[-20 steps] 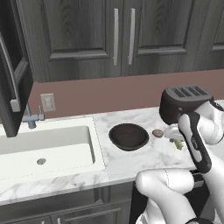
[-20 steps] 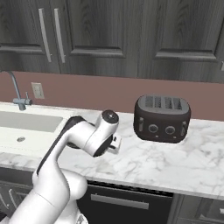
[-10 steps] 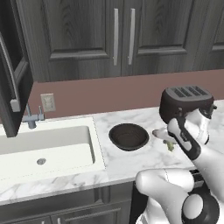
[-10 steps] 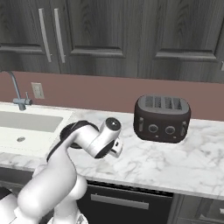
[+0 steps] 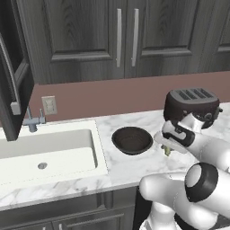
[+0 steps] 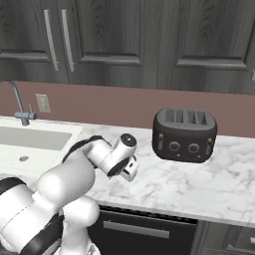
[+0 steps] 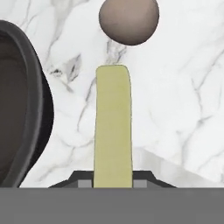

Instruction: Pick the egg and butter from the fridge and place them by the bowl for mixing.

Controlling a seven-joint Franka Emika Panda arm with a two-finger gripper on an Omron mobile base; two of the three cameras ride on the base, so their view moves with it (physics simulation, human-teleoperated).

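The pale yellow-olive butter stick (image 7: 113, 127) is clamped in the end effector (image 5: 167, 150), now lowered beside the round dark bowl (image 5: 132, 139), near the brownish-grey egg (image 7: 128, 20) on the marble counter (image 7: 183, 100).

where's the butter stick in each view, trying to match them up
left base view: butter pokes down under the hand, right of the bowl.
right base view: not in it.
hand view: butter runs up the centre, held between the jaws.
shared landmark: the bowl, at the hand view's left edge.
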